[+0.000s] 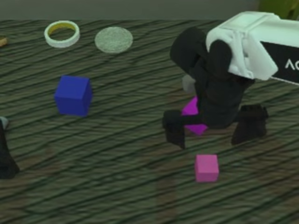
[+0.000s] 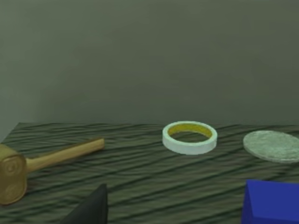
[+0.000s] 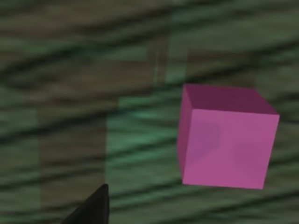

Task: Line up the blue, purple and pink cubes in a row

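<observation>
Right gripper reaching in from upper right, fingers spread wide, straddling purple cube. Pink cube just below; blue cube centre-left. Left arm parked at left edge.

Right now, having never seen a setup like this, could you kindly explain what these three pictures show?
Two robot arms work at a table. One picture looks down from above; the other two come from cameras on each wrist. The right arm's claw hangs open over the purple cube; whether it touches is hidden. The pink cube lies nearer the camera, the blue cube to the left. The left claw is parked at the left edge. A tape ring, a grey disc and a wooden mallet lie unused.
</observation>
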You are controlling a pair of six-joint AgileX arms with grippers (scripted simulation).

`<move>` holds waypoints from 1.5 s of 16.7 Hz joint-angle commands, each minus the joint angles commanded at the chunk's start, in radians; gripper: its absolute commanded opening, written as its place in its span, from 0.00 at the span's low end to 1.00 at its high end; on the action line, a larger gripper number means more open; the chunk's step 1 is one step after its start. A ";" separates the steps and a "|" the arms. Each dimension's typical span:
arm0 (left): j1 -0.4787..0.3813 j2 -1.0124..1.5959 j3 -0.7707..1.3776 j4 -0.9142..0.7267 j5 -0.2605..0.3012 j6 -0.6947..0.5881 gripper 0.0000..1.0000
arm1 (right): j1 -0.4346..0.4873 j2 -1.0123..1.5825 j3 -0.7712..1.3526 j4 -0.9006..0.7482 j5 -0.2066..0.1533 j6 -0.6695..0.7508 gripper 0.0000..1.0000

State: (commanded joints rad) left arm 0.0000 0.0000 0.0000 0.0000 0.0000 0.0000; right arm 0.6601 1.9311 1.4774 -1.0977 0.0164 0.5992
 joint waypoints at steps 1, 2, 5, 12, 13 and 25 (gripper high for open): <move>0.000 0.000 0.000 0.000 0.000 0.000 1.00 | -0.006 0.024 0.034 -0.012 0.000 -0.041 1.00; 0.000 0.000 0.000 0.000 0.000 0.000 1.00 | -0.013 0.052 0.074 -0.027 -0.001 -0.092 1.00; 0.000 0.000 0.000 0.000 0.000 0.000 1.00 | -0.043 0.152 0.212 -0.081 -0.004 -0.299 1.00; 0.000 0.000 0.000 0.000 0.000 0.000 1.00 | -0.125 0.379 0.539 -0.203 -0.013 -0.837 1.00; 0.000 0.000 0.000 0.000 0.000 0.000 1.00 | -0.134 0.398 0.573 -0.212 -0.013 -0.884 1.00; 0.000 0.000 0.000 0.000 0.000 0.000 1.00 | -0.150 0.451 0.539 -0.107 -0.011 -0.959 1.00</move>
State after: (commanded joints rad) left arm 0.0000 0.0000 0.0000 0.0000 0.0000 0.0000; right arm 0.5105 2.3822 2.0163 -1.2047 0.0050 -0.3597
